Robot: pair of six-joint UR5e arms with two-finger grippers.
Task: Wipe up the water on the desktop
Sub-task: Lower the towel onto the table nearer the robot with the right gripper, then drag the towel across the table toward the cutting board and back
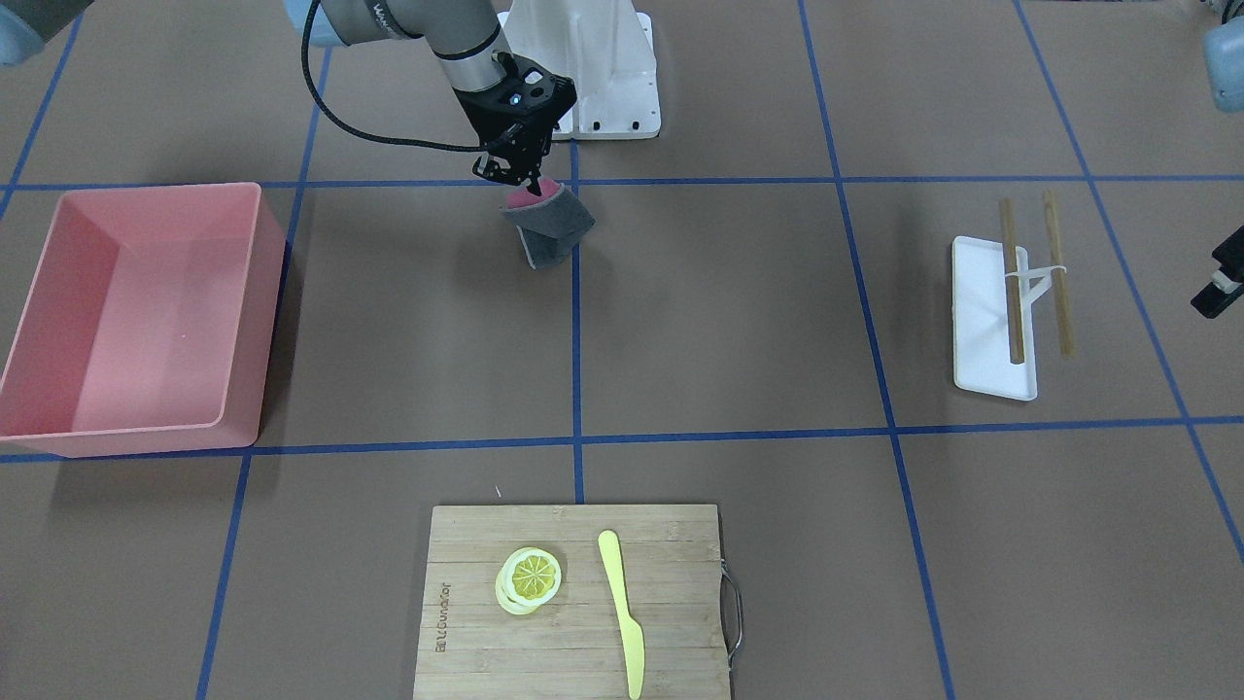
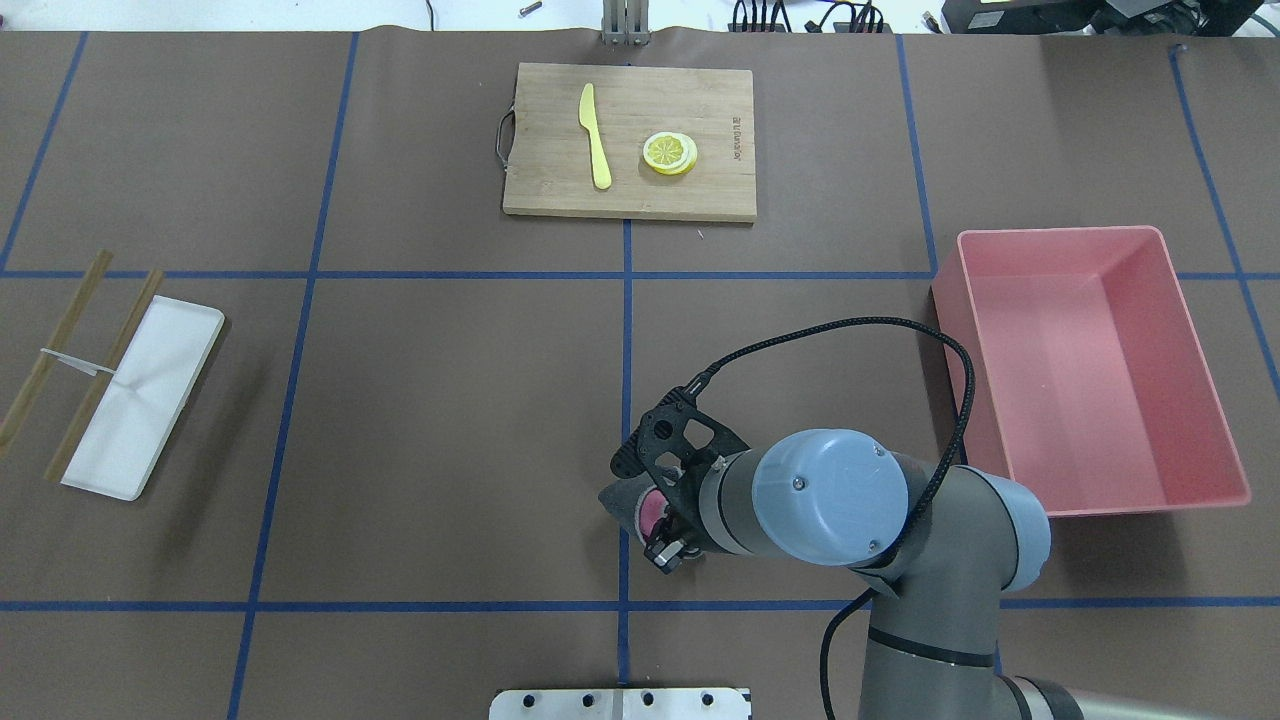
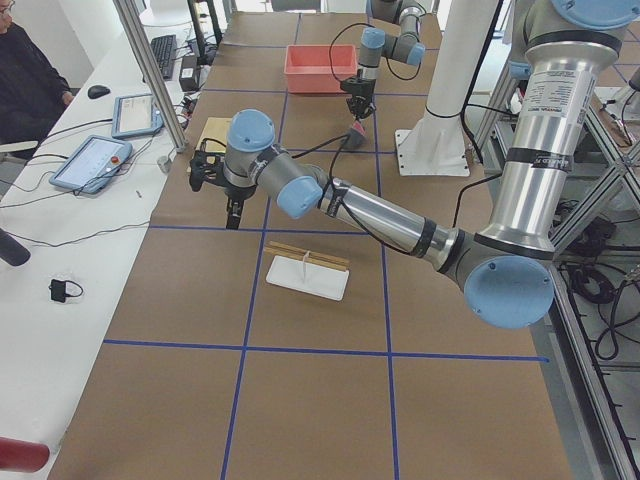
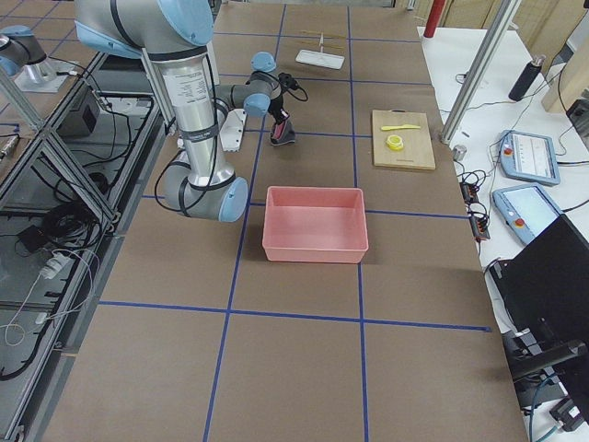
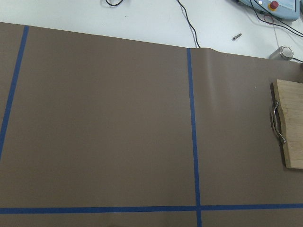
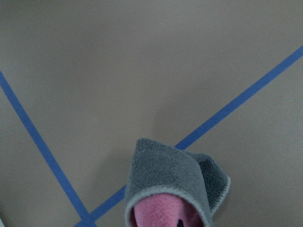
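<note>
Close to the robot's base, my right gripper is clenched on a bunched grey cloth with a pink inner face. The cloth hangs over a crossing of blue tape lines on the desktop. I cannot tell whether its lower corner touches the surface.

The first risk, as I judge it, is that grip. The jaws pinch only the top of the bundle, so a hard drag could pull the cloth free or let it unfold and smear. Pressing too low could scrape the fingertips on the brown covering, which might wrinkle or tear where wet.

The second risk is aim. I can make out no wet patch in any view, so a stroke may miss the water altogether.

Farther out on the robot's right stands a pink bin. A wide sweep that way could bump its wall. On the robot's left, well apart, a white tray carries two sticks. The left gripper hovers just beyond it, and I cannot tell whether it is open or closed.

At the far edge lies a cutting board with lemon slices and a yellow knife. A long forward stroke could push water toward it.
</note>
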